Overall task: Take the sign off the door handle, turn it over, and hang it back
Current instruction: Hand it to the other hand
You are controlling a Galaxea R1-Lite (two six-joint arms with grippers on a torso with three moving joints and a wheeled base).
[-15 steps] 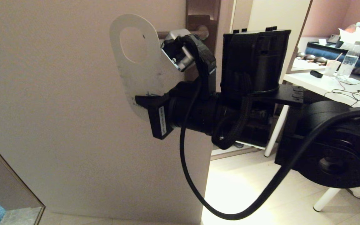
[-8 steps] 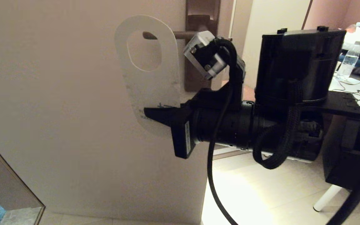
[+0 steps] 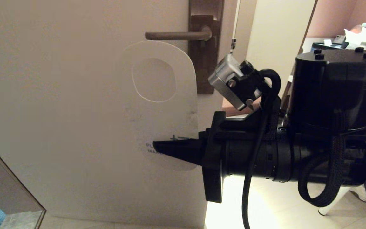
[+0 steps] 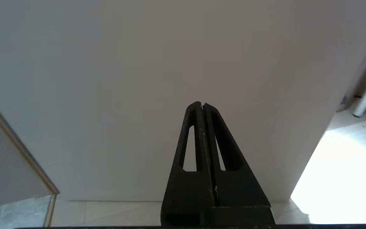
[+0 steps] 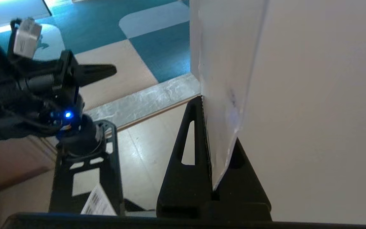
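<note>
Against the door [image 3: 75, 111], right hand [image 3: 157, 148] pinches the white-faced sign [image 3: 160, 108].

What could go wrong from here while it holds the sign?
The right gripper pinches only the sign's lower end, so the thin card may twist or slip. The sign hangs below the handle with its hole off the bar, so rehanging could miss, and the card sits close to the door.

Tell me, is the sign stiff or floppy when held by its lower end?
Probably fairly stiff: the sign, pinched low by the right hand, stands upright below the door handle without drooping. Likely light, being a thin card.
</note>
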